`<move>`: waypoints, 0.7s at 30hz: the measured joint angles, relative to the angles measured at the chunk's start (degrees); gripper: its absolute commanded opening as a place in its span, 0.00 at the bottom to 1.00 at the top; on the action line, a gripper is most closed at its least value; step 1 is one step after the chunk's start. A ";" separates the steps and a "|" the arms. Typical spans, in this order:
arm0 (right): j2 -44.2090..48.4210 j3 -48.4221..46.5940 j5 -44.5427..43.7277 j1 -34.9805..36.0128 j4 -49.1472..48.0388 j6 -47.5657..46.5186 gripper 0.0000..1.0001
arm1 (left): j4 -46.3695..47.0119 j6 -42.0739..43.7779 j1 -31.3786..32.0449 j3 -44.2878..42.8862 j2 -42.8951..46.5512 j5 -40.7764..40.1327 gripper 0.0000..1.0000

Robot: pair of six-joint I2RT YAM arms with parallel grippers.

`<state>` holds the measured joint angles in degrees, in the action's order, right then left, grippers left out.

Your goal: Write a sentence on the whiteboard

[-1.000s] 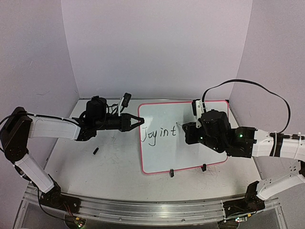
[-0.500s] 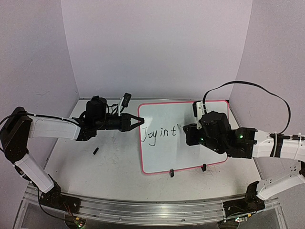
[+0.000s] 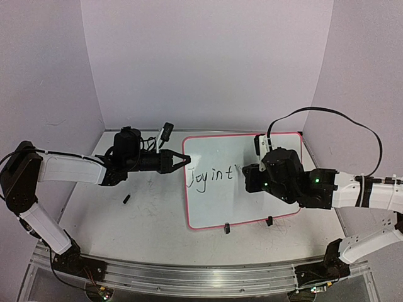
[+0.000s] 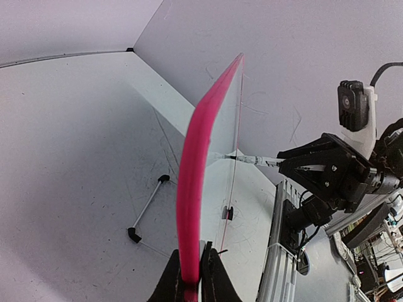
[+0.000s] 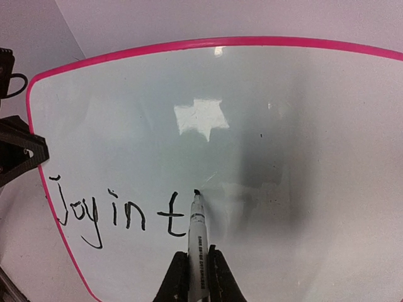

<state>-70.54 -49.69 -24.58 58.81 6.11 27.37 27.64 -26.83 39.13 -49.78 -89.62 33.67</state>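
Comparing against a second ago: almost nothing moved. Right arm (image 3: 343,189) has crept slightly to the right along the line of writing. The marker (image 5: 196,236) tip now sits just past the 't', near its top, and the top view shows what looks like a small fresh tick there. Lettering (image 5: 113,214) reads "Joy in t", same as before apart from that tick.

Right jaws are clamped narrow on the marker barrel. Tip is on or just off the board face, can't tell which.

Left jaws are pinched on the whiteboard's left pink edge, unchanged. They hold it tilted up, with its near edge and two black clips (image 3: 227,228) down at the desk (image 3: 145,214).

My read: next letter is only starting, so this is well short of a sentence. Board right of the 't' is blank, so there's room. Left hold needs to stay rigid or the strokes will smear.
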 measured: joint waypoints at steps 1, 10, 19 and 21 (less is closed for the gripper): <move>0.00 0.00 0.00 0.00 0.14 0.12 0.00 | 0.00 -0.02 0.00 0.00 0.00 0.02 0.00; 0.00 0.00 0.19 0.04 1.21 0.76 0.00 | -0.03 -0.06 0.00 0.00 0.00 0.00 0.00; 0.00 0.22 1.18 0.07 1.88 1.60 0.00 | -0.04 -0.06 0.00 0.00 0.00 -0.02 0.00; 0.00 0.57 1.54 0.13 1.91 1.84 0.00 | -0.10 -0.08 -0.02 0.00 0.00 -0.04 0.00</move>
<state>-70.54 -49.12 -23.03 58.93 8.02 29.22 27.54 -26.91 39.12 -49.78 -89.62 33.63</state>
